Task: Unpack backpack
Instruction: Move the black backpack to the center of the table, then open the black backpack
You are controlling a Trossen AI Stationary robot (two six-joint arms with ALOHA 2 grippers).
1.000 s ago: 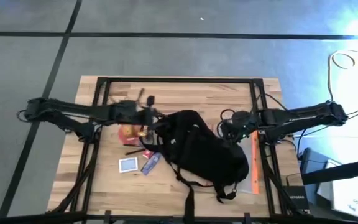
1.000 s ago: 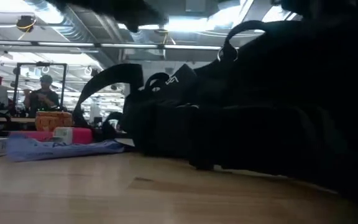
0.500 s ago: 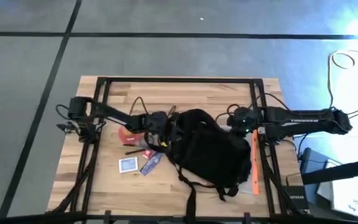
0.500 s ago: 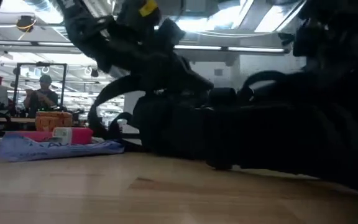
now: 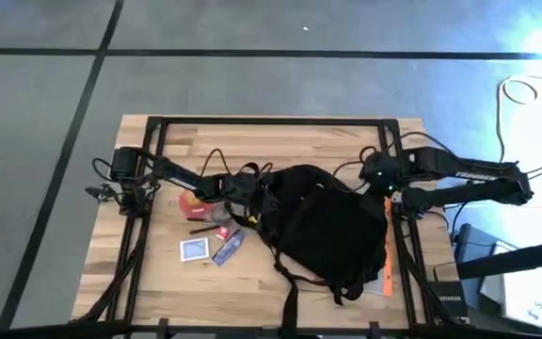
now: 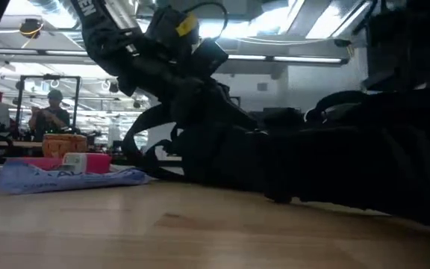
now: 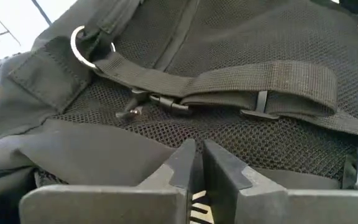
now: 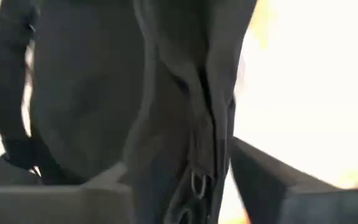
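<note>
The black backpack [image 5: 323, 231] lies flat on the middle of the wooden table, its loose straps [image 5: 285, 282] trailing toward the near edge. My left gripper [image 5: 249, 191] is shut at the backpack's left end, over the mesh back panel [image 7: 272, 130] with its strap and buckle [image 7: 166, 102]. My right gripper [image 5: 373, 177] is at the backpack's far right corner, open around a fold of it. In the low view the left arm [image 6: 163, 52] slants down onto the backpack [image 6: 312, 157]. My left gripper [image 7: 196, 152] has its shut fingertips [image 7: 182, 158] against the mesh back panel at the backpack's left end, coming in slanting from the upper left. I cannot tell whether any cloth is pinched between them. My right gripper [image 8: 179, 168] is open around a fold of fabric with the zipper seam [image 8: 197, 149] between its two fingers, at the backpack's far right corner. A metal zipper ring [image 8: 196, 184] hangs in the gap. The fingers come from the table's right side.
Left of the backpack lie an orange-red packet [image 5: 194, 200], a white and blue card box [image 5: 194, 249], a blue packet [image 5: 229, 247] and a small red item [image 5: 222, 232]. An orange bar [image 5: 385, 247] lies along the right frame rail. A person [image 6: 51, 112] shows far behind.
My left gripper has come down and toward the table's right onto the backpack's left end. My right gripper has drawn back toward the right and far edge, and the backpack has slid rightward and lies flatter.
</note>
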